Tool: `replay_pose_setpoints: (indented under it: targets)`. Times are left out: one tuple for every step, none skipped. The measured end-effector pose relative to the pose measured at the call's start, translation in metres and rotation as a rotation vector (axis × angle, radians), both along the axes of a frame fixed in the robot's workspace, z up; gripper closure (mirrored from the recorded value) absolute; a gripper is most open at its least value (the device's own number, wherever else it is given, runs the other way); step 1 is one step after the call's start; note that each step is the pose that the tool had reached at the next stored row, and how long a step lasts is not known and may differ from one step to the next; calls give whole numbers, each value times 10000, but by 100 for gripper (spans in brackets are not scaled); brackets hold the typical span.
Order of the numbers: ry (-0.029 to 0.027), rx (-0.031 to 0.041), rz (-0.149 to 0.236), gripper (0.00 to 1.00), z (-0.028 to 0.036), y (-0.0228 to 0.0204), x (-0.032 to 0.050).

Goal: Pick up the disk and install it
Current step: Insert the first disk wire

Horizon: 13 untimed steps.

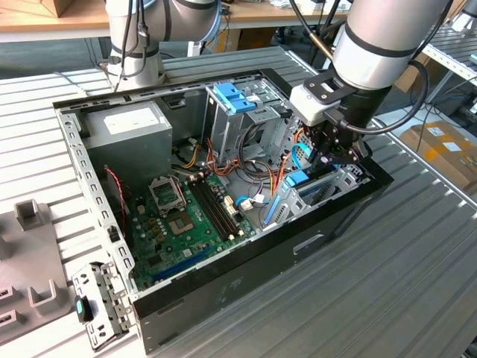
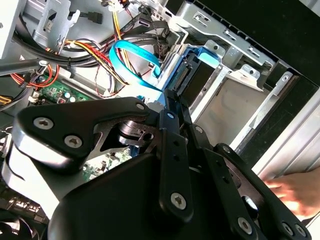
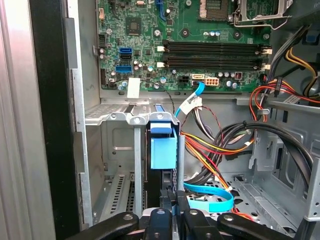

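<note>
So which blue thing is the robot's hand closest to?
The disk in its light blue carrier, standing on edge right by the hand. The blue latch sits farther away atop the tall cage, and the blue cable curls beside the disk.

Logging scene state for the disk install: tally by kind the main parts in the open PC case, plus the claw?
Power-supply box: 1
Motherboard: 1
Drive cage with blue latch: 1
Hard disk in light blue carrier: 1
Claw: 1
Total: 5
</note>
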State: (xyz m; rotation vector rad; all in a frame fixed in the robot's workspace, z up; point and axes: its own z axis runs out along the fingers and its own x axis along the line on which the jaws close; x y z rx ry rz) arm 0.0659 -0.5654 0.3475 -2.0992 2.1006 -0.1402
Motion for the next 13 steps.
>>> replay_pose_setpoints:
  targets:
    - [0,11,0,84,-1,-5,0]
    - [0,18,0,84,-1,-11,0]
    - [0,21,0,84,0,-15,-1]
    - [0,25,0,84,0,-15,-1]
    - [0,30,1,84,-1,-15,-4]
    - [-1,36,1,84,0,-16,-7]
    - [-1,38,0,84,-1,-16,-11]
    - [-1,39,0,84,-1,-16,-14]
    - [-1,42,1,84,-5,-18,-14]
    - [-1,41,1,84,-8,-19,-15]
    - [-1,39,0,84,-10,-19,-15]
    - [0,39,0,84,-11,-19,-15]
    - [0,40,0,84,-12,-19,-15]
